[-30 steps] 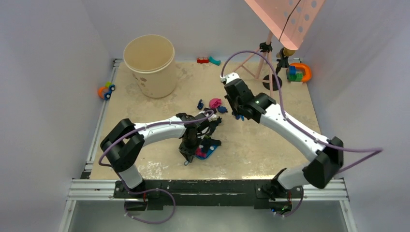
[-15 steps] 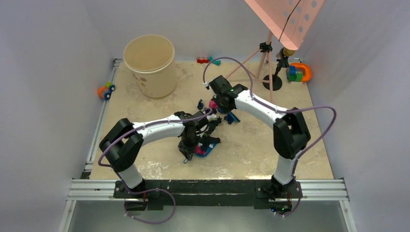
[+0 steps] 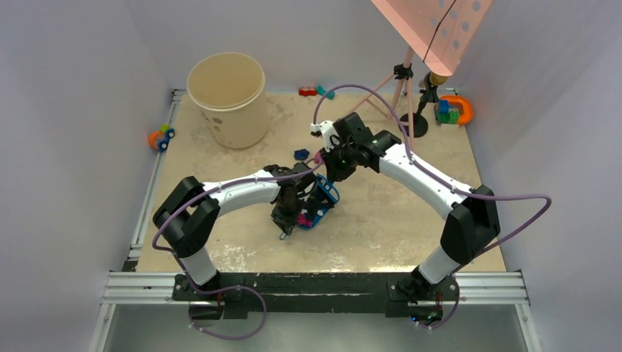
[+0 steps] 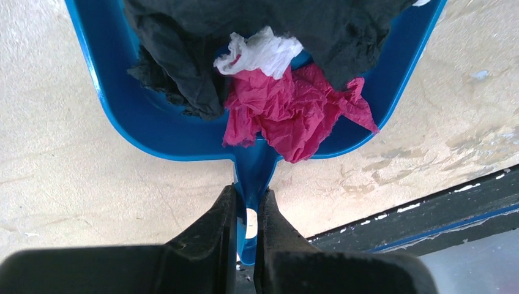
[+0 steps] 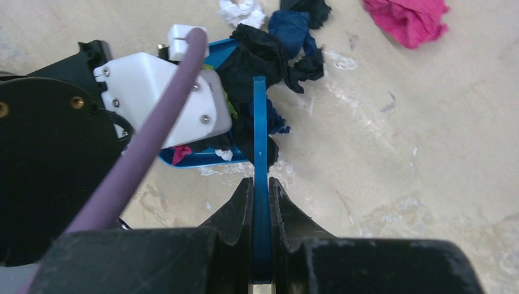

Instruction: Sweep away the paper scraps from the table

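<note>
**Paper scraps part gathered, part loose on the table**

The paper scraps (image 4: 287, 116) are crumpled. A black wad (image 4: 183, 61), a white wad (image 4: 260, 52) and a pink one lie heaped inside the blue dustpan (image 4: 110, 116). Just outside the dustpan lies a navy wad (image 5: 292, 30). Farther from it, a pink wad (image 5: 407, 18) rests on the mottled beige table (image 3: 411, 220).

Heaped in the dustpan (image 4: 153, 138) at the middle of the counter (image 3: 381, 220): several paper scraps (image 4: 287, 116), with the left end effector (image 4: 248, 193) pinching the pan's handle at its near end. At the pan's far edge, the brush (image 5: 260, 135) in the right end effector (image 5: 260, 184), a few more scraps loose beyond it.
</note>
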You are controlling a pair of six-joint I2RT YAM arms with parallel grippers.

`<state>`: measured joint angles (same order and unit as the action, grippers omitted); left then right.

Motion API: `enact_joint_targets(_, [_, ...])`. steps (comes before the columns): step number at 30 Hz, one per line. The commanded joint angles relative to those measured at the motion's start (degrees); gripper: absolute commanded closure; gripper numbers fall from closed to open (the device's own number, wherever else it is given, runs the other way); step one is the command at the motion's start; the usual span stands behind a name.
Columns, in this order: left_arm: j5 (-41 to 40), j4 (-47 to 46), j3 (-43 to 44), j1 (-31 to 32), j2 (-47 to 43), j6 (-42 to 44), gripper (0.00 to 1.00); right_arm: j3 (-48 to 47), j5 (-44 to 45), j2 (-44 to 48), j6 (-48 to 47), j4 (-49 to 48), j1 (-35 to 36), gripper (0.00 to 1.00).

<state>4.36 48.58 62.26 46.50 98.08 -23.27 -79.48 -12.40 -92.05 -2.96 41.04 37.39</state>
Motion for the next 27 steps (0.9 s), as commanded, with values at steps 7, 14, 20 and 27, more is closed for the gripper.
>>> enact_joint_targets(7, [-0.69,-3.23,-0.79,-0.17,0.01,0.27,1.0,-1.9,16.05,6.67,6.78,-3.72,-1.7,1.0])
enact_joint_targets(14, [-0.66,-3.02,-0.56,-0.11,-0.09,0.32,1.0,-4.21,24.56,-7.26,6.63,-0.06,-1.04,1.0])
enact_joint_targets(20, [-0.92,-2.19,0.15,-0.18,0.49,0.92,1.0,-1.41,13.32,-8.04,2.41,-3.04,4.59,1.0])
enact_joint_targets(27, [-2.08,-3.21,0.33,-0.18,0.11,1.74,1.0,1.07,-7.29,-1.54,-0.11,-4.03,6.18,1.0])
